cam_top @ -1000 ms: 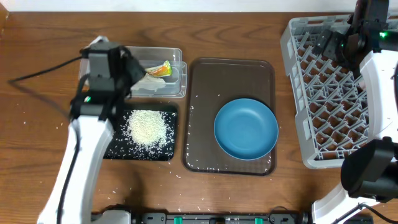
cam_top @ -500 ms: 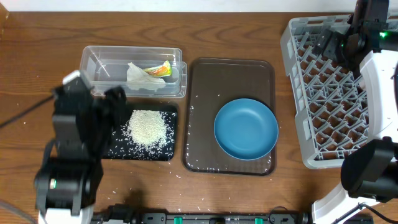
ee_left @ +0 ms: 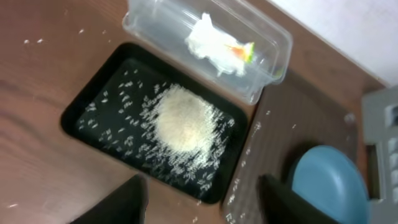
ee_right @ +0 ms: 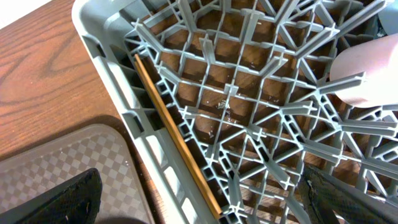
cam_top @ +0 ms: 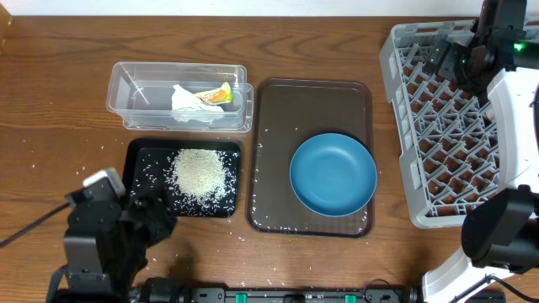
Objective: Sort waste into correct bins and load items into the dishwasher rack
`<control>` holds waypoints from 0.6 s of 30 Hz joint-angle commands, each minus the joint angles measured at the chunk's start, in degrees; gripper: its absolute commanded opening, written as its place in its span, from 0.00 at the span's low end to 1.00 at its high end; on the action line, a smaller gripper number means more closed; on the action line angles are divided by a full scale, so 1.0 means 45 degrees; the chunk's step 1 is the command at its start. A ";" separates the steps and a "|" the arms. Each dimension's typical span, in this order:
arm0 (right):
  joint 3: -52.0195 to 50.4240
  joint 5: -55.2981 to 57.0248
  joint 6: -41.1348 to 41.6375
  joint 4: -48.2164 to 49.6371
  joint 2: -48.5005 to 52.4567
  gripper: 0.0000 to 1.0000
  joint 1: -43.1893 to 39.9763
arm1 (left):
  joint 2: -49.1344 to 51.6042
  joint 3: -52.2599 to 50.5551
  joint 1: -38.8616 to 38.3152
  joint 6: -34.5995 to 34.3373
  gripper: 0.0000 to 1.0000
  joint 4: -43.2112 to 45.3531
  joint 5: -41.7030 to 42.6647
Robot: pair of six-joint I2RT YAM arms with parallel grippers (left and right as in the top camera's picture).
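Observation:
White rice (cam_top: 200,172) is heaped in the black tray (cam_top: 139,151); it also shows in the left wrist view (ee_left: 185,118). White tissue (cam_top: 185,103) and the wrapper (cam_top: 217,94) lie in the clear tub (cam_top: 135,88). The light-blue bowl (cam_top: 333,174) sits on the brown tray. My left gripper (ee_left: 202,199) is open and empty, above the table in front of the black tray. My right gripper (ee_right: 205,199) is open and empty over the grey rack's (cam_top: 446,143) left edge. A chopstick (ee_right: 174,134) lies in the rack along that wall. A pale pink object (ee_right: 367,78) sits in the rack. The white cup is out of view.
The brown serving tray (cam_top: 274,109) lies between the bins and the rack. Loose rice grains are scattered on the black tray, the brown tray's front edge and the table in front. My right arm covers the rack's far right part.
My left arm has pulled back from the clear tub to the table's front left. The tissue now lies in the tub. The right arm has not moved.

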 commanded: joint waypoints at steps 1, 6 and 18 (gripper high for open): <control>0.0034 0.0044 0.0136 -0.0015 -0.0165 0.99 -0.0010 | 0.0010 -0.0034 0.0044 0.0136 0.73 -0.0593 0.0136; 0.0034 0.0044 0.0136 -0.0015 -0.0165 0.99 -0.0010 | 0.0005 -0.0034 0.0044 0.0141 0.84 -0.1127 0.0131; 0.0034 0.0044 0.0136 -0.0015 -0.0165 0.99 -0.0010 | 0.0005 -0.0083 0.0044 0.0573 0.89 -0.1681 -0.0170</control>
